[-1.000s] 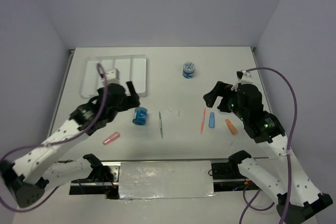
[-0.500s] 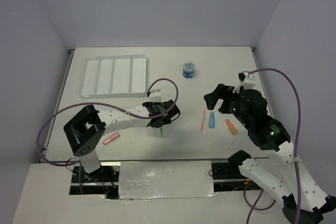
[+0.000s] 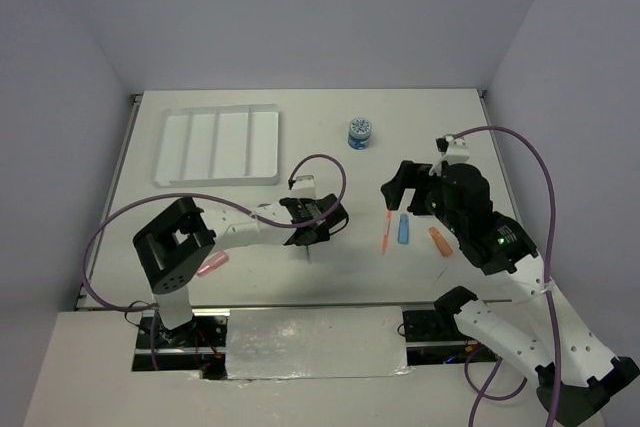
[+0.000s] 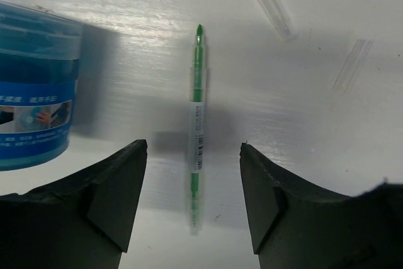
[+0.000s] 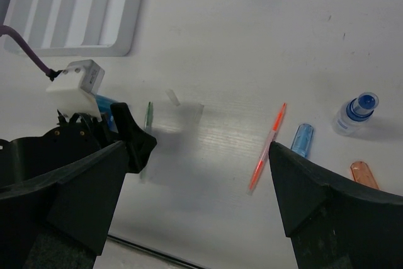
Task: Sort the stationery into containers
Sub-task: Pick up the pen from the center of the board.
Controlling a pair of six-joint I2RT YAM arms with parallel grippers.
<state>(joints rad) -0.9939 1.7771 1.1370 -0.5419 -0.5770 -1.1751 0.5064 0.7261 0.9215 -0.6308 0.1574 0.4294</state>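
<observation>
A thin green pen (image 4: 199, 92) lies flat on the table between the fingers of my left gripper (image 4: 192, 152), which is open and touches neither side of it. The same pen (image 5: 148, 118) pokes out beyond that gripper (image 3: 320, 225). A blue jar lies on its side just left of the pen. My right gripper (image 5: 197, 149) hangs open and empty above the table, with an orange pen (image 3: 387, 229), a blue stubby piece (image 3: 403, 229) and an orange stubby piece (image 3: 440, 241) under it. A pink stubby piece (image 3: 212, 265) lies near left. The white four-compartment tray (image 3: 218, 145) is at the far left, holding nothing.
A second blue jar (image 3: 360, 133) stands at the back centre. Two clear caps (image 4: 275, 19) (image 4: 350, 63) lie beyond the green pen. A small white bottle with a blue cap (image 5: 356, 114) stands right of the blue stubby piece. Purple cables loop over both arms.
My left arm has swung from beside the tray to the table's middle, over the green pen, and its jaws have narrowed. The right gripper has drifted slightly left.
</observation>
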